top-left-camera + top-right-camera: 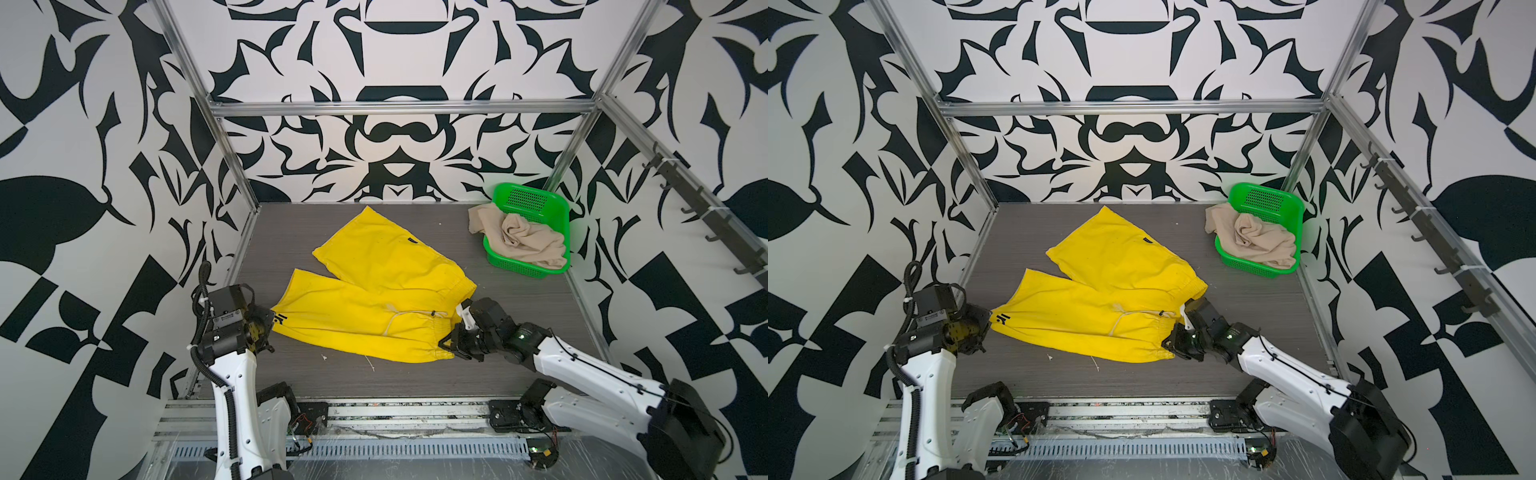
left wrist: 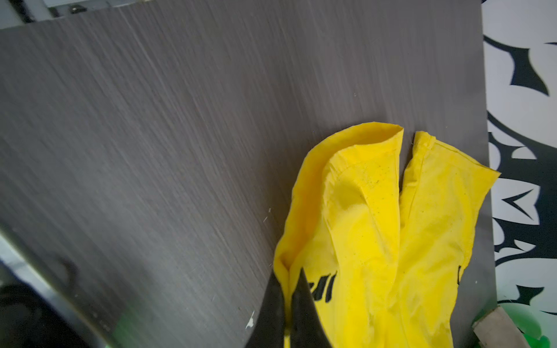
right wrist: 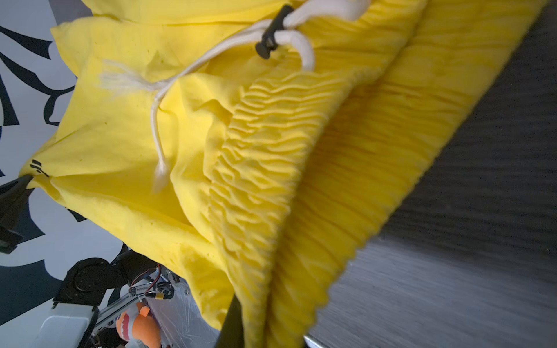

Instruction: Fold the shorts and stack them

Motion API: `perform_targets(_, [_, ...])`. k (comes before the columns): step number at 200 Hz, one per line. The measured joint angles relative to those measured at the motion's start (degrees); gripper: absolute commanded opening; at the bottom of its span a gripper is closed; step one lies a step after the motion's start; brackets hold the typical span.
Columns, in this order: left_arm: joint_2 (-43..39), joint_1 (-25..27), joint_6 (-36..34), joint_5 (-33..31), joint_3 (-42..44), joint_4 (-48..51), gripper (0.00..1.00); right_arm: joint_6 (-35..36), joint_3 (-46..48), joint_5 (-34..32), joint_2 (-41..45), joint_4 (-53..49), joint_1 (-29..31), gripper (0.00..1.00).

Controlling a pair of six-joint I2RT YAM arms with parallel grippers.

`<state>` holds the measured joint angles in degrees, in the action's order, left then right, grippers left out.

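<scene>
My left end effector pinches the hem, right end effector is closing on the waistband corner; yellow shorts seem limp, light.

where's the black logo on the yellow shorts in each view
In a top view: black logo on the yellow shorts' leg hem, beside the left gripper.
In a top view: logo at the same hem corner.
Left wrist: logo beside the shut fingertips.
Right wrist: tiny, far hem corner.
Shared landmark: the left gripper pinching that hem.
</scene>
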<state>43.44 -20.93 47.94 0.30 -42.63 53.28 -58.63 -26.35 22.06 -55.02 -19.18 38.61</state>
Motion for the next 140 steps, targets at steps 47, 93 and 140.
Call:
perform_targets(47, [-3.8,0.0,0.4,-0.8,-2.0,5.7,0.00,2.0,-1.5,0.1,-0.7,-4.9,-0.3,0.11])
perform_targets(93, [-9.3,0.0,2.8,-3.8,-2.4,8.2,0.00,9.2,-10.4,2.5,-13.4,-5.2,-5.0,0.10])
perform_targets(140, [-12.8,0.0,5.2,-7.1,-2.4,9.9,0.00,15.9,-20.2,6.2,-25.8,-4.3,-7.0,0.09])
